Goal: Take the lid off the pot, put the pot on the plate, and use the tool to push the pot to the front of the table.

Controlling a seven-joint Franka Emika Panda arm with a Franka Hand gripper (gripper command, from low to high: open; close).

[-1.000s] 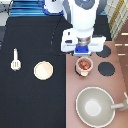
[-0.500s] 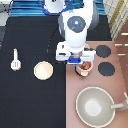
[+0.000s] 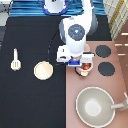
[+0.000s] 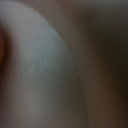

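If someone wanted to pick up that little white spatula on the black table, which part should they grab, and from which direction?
Probably the thin straight handle of the tool, taken from straight above: it lies flat on the table, handle toward the exterior view's top, slotted head toward the bottom. Its narrow handle suits a pinch across its width. The gripper is far off, over the pot on the stove.

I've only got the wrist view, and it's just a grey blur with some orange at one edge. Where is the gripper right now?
Observer: The gripper is low over the pot, which sits on the stove near the edge that meets the table.
Operator: Is the pot on the plate yet?
Observer: No. The plate lies on the black table with nothing on it, toward the exterior view's left of the pot.
Operator: And the tool?
Observer: The tool lies further toward the exterior view's left, apart from the plate, with nothing touching it.
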